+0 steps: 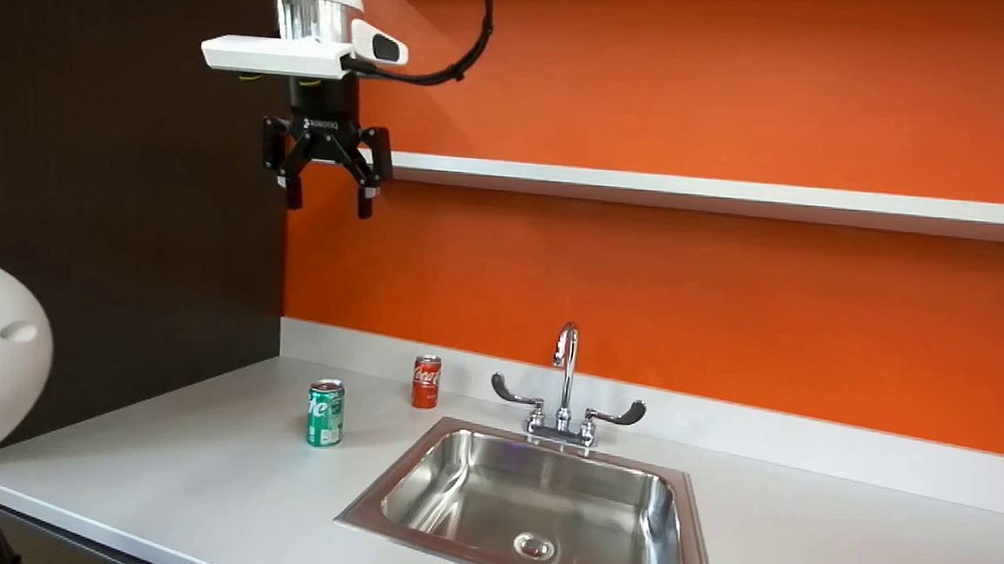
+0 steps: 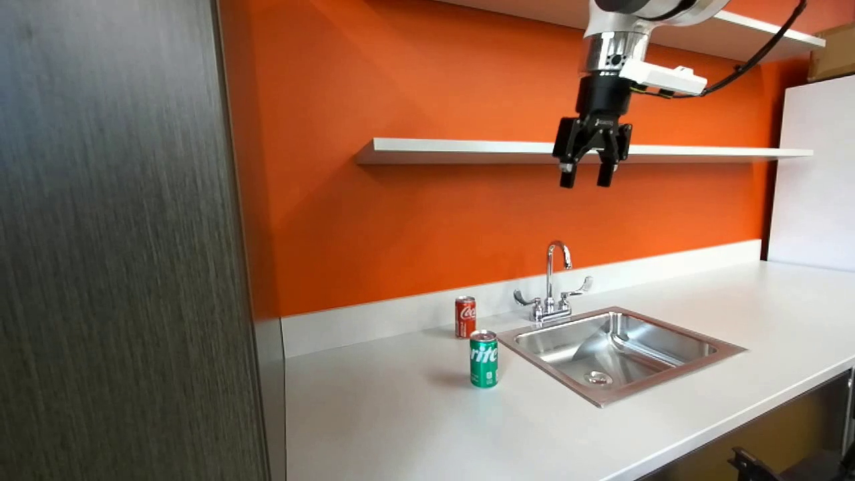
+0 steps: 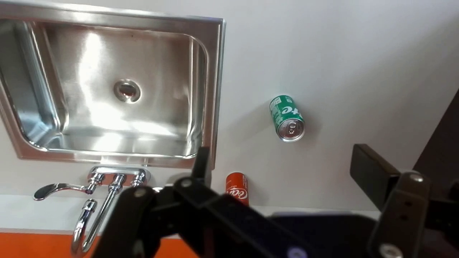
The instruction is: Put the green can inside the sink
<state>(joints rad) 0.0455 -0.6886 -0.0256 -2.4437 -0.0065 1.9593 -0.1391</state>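
The green can [image 1: 326, 413] stands upright on the white counter, left of the sink [image 1: 533, 484] in an exterior view. The can also shows left of the sink [image 2: 668, 387] in an exterior view [image 2: 483, 361]. In the wrist view the green can [image 3: 285, 113] lies ahead of and between the fingers, and the steel sink [image 3: 154, 53] with its round drain is at upper left. My gripper [image 1: 330, 203] is open and empty, high above the counter; it also hangs high in an exterior view [image 2: 586, 178] and shows spread fingers in the wrist view [image 3: 281, 157].
A red can [image 1: 426, 382] stands near the backsplash, partly hidden by a finger in the wrist view [image 3: 236, 186]. The chrome faucet [image 1: 566, 373] with two handles rises behind the sink. A white shelf [image 1: 647, 184] runs along the orange wall. A dark panel [image 1: 123, 206] bounds the counter's left end.
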